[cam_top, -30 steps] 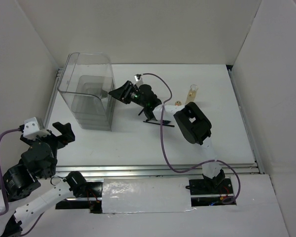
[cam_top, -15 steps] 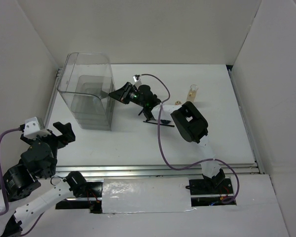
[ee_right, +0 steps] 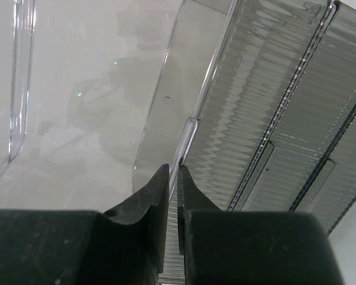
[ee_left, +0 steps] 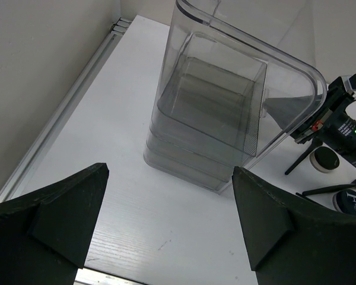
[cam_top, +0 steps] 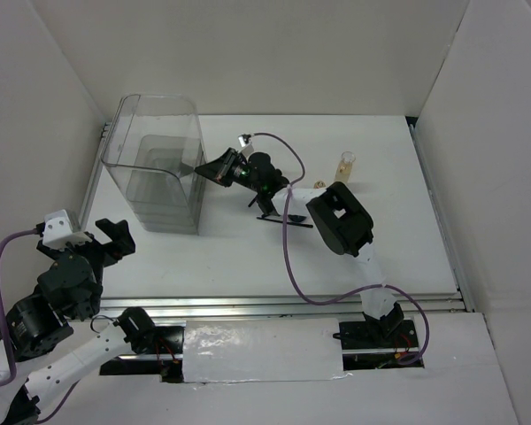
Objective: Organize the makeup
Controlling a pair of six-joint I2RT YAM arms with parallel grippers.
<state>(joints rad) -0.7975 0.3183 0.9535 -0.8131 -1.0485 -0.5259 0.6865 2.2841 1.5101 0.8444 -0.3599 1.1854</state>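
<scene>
My right gripper point(cam_top: 203, 171) reaches left and its tips sit against the right wall of the big clear plastic box point(cam_top: 155, 164). In the right wrist view its jaws point(ee_right: 178, 169) are closed to a thin slit in front of the ribbed box wall point(ee_right: 273, 119); I cannot tell whether anything is between them. Thin black brushes point(cam_top: 283, 221) lie under that arm. The tall pale-yellow bottle point(cam_top: 345, 165) and a small round amber thing point(cam_top: 319, 185) stand to the right. Two round compacts point(ee_left: 325, 159) point(ee_left: 350, 202) show in the left wrist view. My left gripper point(ee_left: 169, 225) is open and empty.
The box point(ee_left: 213, 113) stands upright at the back left, with stacked trays inside. A metal rail point(cam_top: 96, 173) runs along the table's left edge. White walls close in the table on three sides. The right arm's purple cable point(cam_top: 292, 257) loops over the table.
The right gripper has edged slightly left toward the box wall. The left arm has not moved.
</scene>
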